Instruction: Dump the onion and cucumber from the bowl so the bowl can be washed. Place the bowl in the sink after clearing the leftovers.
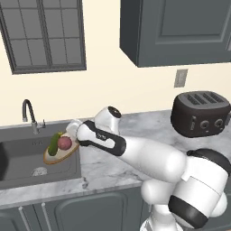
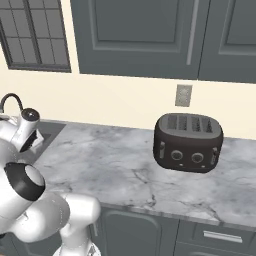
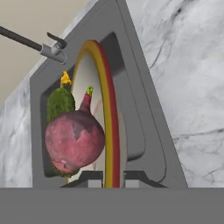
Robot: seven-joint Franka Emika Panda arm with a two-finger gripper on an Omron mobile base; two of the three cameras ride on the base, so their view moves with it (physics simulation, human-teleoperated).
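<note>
- Gripper pinches the rim of the tilted bowl above the sink, onion and cucumber inside.
- Grey marble counter holds a black toaster on the right, under dark cabinets.

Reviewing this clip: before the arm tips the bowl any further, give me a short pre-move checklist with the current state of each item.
1. Bowl gripped: ok. In the hand view the gripper has its fingertips on either side of the bowl's rim.
2. Bowl over the sink: ok, it hangs tilted above the basin's right part.
3. Onion in the bowl: ok, lying against the cream inside.
4. Cucumber in the bowl: ok, beside the onion.
5. Faucet out of the bowl's way: ok, it stands apart at the sink's back edge.
6. Grip firm enough for a steeper tilt: cannot tell.
</note>
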